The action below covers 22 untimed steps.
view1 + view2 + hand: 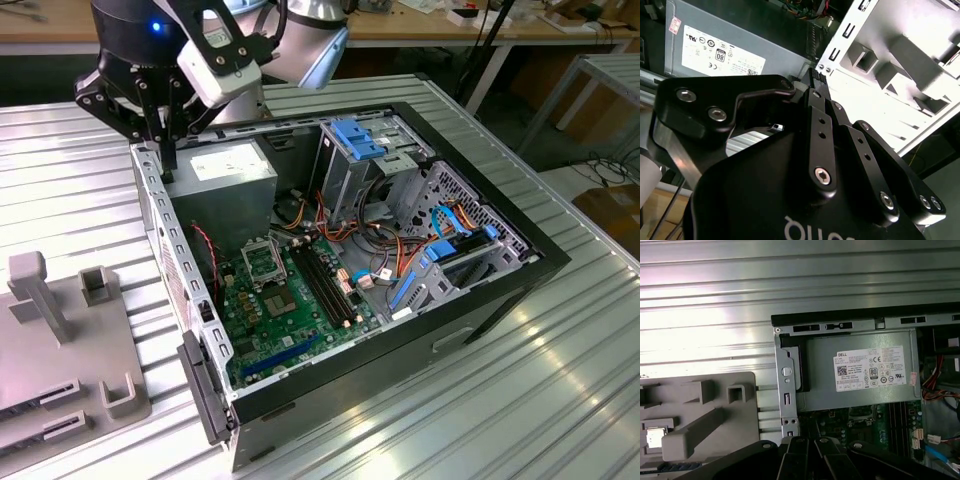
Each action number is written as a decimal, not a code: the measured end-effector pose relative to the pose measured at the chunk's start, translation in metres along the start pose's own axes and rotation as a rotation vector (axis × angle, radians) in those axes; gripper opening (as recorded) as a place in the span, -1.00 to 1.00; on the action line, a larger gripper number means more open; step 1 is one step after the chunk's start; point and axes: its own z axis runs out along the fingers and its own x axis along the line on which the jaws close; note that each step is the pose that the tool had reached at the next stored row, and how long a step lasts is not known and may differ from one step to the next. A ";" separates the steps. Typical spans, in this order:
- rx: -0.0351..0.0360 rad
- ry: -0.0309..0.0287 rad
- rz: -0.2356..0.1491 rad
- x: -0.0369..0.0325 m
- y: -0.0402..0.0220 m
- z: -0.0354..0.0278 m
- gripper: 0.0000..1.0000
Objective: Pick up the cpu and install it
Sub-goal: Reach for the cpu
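- A ribbed metal counter [520, 420] carries an open computer case [520, 295] and a grey fixture tray [740, 417].
- The case holds a power supply [860, 370] and a motherboard [270, 330].
- The cpu [655, 436] lies in a tray recess.
- The pincer [168, 160], clenched and empty, hangs by the power supply.

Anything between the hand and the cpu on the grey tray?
Nothing covers the cpu; it lies open in a pocket of the grey tray. The hand hangs over the case wall by the power supply. Sideways, the tray's raised post stands between them.
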 end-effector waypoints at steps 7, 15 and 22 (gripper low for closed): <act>0.0001 0.0003 0.000 0.0043 -0.0004 0.0001 -0.79; 0.0001 0.0006 0.000 0.0081 -0.0006 0.0003 -0.79; 0.0001 0.0009 0.000 0.0125 -0.0010 0.0005 -0.79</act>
